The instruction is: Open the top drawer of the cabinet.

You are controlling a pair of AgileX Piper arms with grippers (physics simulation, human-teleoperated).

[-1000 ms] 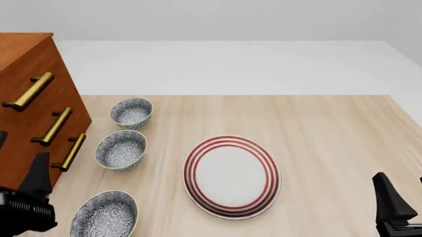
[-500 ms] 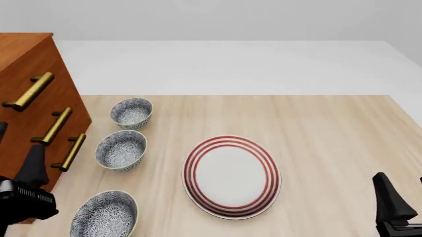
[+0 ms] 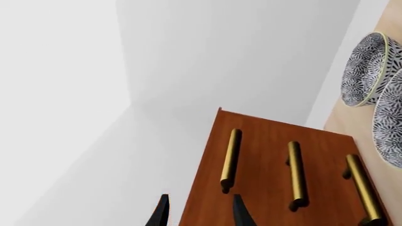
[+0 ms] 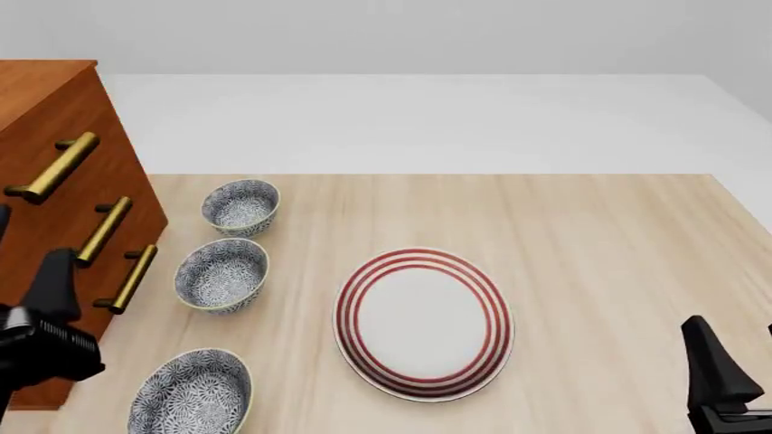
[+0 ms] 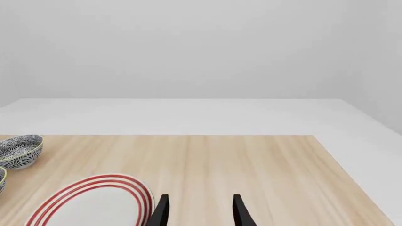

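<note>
The cabinet [image 4: 121, 185] stands at the table's left edge, reddish-brown, with three brass bar handles on its front. The top drawer [image 4: 87, 107] bears the uppermost handle [image 4: 53, 167] and looks closed. My left gripper [image 4: 27, 258] is open and empty in front of the cabinet, level with the lower handles and below the top handle. In the left wrist view the top handle [image 3: 230, 157] lies just ahead of my open left gripper [image 3: 201, 214]. My right gripper [image 5: 201, 212] is open and empty, low over the table; one of its fingers [image 4: 714, 366] shows at the front right.
Three patterned bowls [image 4: 240, 206] [image 4: 222, 273] [image 4: 191, 393] stand in a row beside the cabinet. A red-rimmed white plate [image 4: 422, 323] lies mid-table and also shows in the right wrist view [image 5: 94, 200]. The wooden table [image 4: 603, 235] extends to the right.
My left gripper has moved up along the cabinet's front, closer to the top handle. The right arm has not moved.
</note>
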